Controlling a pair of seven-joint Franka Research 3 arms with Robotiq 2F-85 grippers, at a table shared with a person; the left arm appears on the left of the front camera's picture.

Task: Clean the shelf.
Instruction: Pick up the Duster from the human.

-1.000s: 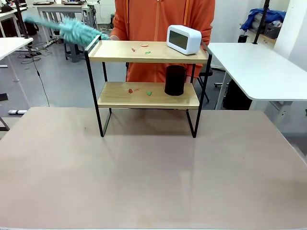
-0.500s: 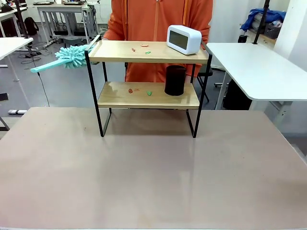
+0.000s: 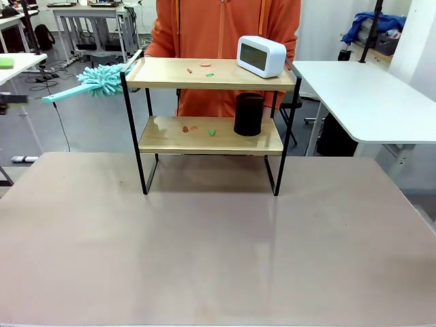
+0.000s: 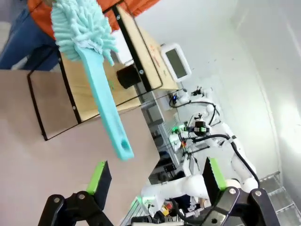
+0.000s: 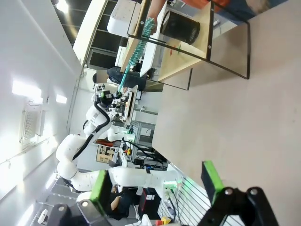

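Observation:
The shelf (image 3: 211, 75) stands at the table's far side, with small red and green scraps (image 3: 208, 74) on its top board and more scraps (image 3: 185, 128) on the lower one. The person in orange (image 3: 225, 27) behind it holds a teal duster (image 3: 101, 79) out past the shelf's left end, handle pointing left. In the left wrist view the duster (image 4: 101, 94) hangs with its handle end just beyond my open left gripper (image 4: 156, 174); a green fingertip (image 3: 5, 63) edges in at the front view's far left. My right gripper (image 5: 155, 181) is open and holds nothing, far from the shelf (image 5: 188, 61).
A white clock (image 3: 261, 55) sits on the top board's right end, and a black cylinder (image 3: 248, 114) stands on the lower board. The brown table (image 3: 218, 245) spreads bare in front of the shelf. White tables (image 3: 368, 95) flank the far side.
The duster swung down from a raised sweep to a level hold beside the shelf. My left gripper's fingers have come into the front view's left edge.

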